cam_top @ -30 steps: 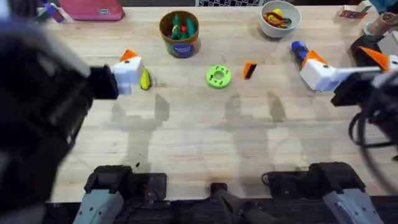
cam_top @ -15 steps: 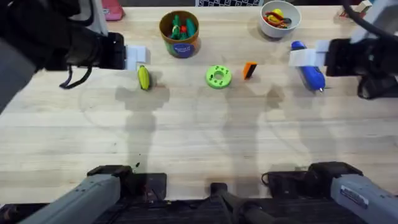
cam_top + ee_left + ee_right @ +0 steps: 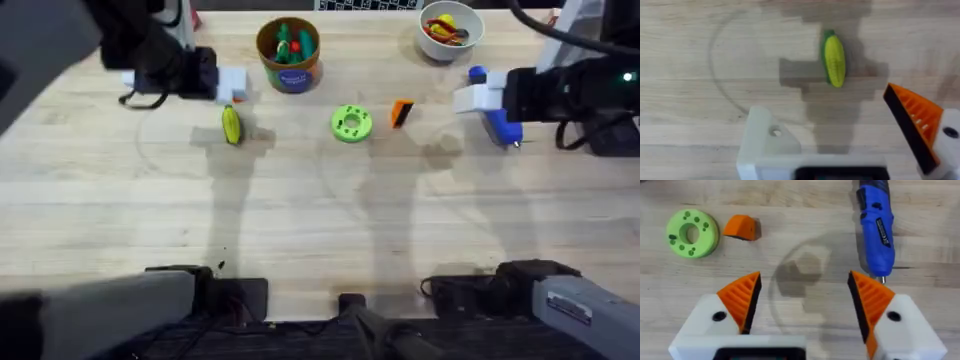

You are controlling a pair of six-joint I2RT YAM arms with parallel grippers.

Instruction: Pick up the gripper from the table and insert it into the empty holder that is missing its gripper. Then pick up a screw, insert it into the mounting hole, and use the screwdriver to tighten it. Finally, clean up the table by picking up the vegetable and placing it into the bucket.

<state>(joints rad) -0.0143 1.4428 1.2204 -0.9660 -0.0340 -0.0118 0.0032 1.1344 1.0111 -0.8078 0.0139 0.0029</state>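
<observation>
The small orange piece (image 3: 401,112) (image 3: 740,227) lies on the table beside a green disc (image 3: 351,122) (image 3: 692,232). In the left wrist view one white finger mount, the holder (image 3: 767,140), is bare, while the other finger carries an orange pad. My left gripper (image 3: 230,85) (image 3: 827,107) is open above the yellow vegetable (image 3: 231,125) (image 3: 834,60). My right gripper (image 3: 475,97) (image 3: 805,277) is open and empty over bare wood, with the blue screwdriver (image 3: 498,122) (image 3: 877,227) just beside it. The bucket (image 3: 288,55) stands at the back, with toy vegetables inside.
A white bowl (image 3: 450,28) with colourful items sits at the back right. The near half of the wooden table (image 3: 320,220) is bare. Both arm bases stand at the front edge.
Both arms have swung away from the camera and out over the table. The left gripper moved toward the back, beyond the vegetable. The right gripper moved left, beside the screwdriver.
</observation>
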